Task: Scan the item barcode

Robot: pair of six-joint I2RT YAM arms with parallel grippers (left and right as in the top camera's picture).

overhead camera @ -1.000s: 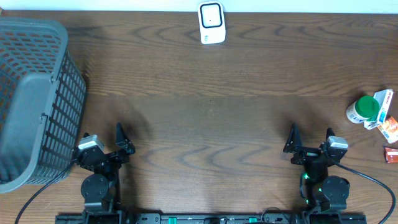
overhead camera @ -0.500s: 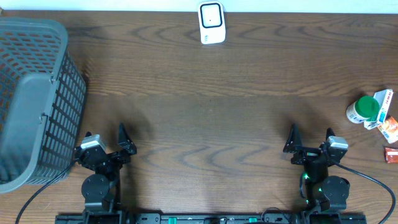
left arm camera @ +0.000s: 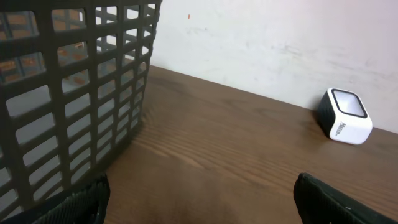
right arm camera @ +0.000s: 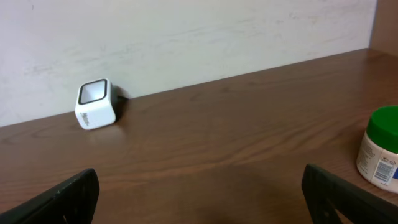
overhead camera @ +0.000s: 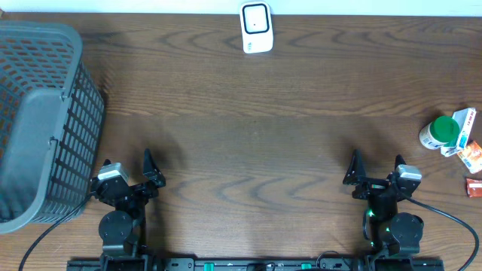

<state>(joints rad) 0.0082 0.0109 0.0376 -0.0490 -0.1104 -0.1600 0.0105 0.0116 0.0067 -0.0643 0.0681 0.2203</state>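
- Left fingers (overhead camera: 148, 162) are spread wide, holding nothing.
- Right fingers (overhead camera: 354, 164) are spread wide too (nothing between them).
- The jar (overhead camera: 438, 132) stands well off to their right, on the counter (overhead camera: 248, 135), with boxes (overhead camera: 465, 128) touching it.
- The scanner (overhead camera: 256, 28) sits far ahead.
- The basket (overhead camera: 86, 113) is just left of the left fingers.

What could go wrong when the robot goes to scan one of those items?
The green-lidded jar and small boxes sit bunched together, so grabbing one might knock its neighbours. The scanner sits far back by the wall; the barcode could end up facing away from its window.
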